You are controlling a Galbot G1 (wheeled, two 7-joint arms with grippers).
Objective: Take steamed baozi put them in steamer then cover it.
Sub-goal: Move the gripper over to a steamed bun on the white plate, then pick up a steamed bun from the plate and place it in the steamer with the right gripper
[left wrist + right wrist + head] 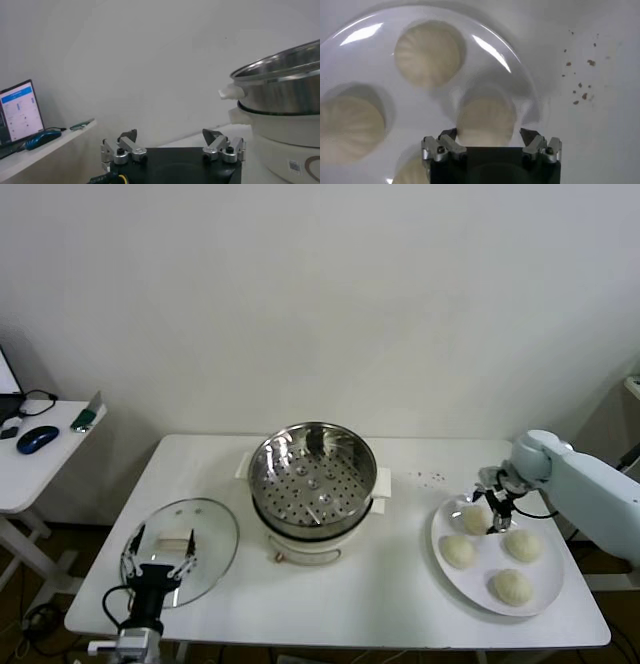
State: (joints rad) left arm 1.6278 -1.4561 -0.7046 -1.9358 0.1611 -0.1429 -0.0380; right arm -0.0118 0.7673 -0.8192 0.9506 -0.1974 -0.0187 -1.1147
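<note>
Four buns on white plate [548,596] at right end of table [400,604], well apart from steamer [313,476] at centre. Right gripper [492,510] poised directly over rear-left bun [486,122], jaws wide, straddling it, nothing gripped yet. Round bun, no long axis to favour. Left gripper [158,556] open and empty over glass lid [215,534], far from plate. Right arm clearly nearer.

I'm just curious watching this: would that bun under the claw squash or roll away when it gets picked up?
Probably squashy: the baozi between the right gripper's open jaws looks like soft, pleated dough, so a hard pinch could dent it. Its domed top might slip, though it seems to sit flat on the plate, so rolling looks unlikely.
</note>
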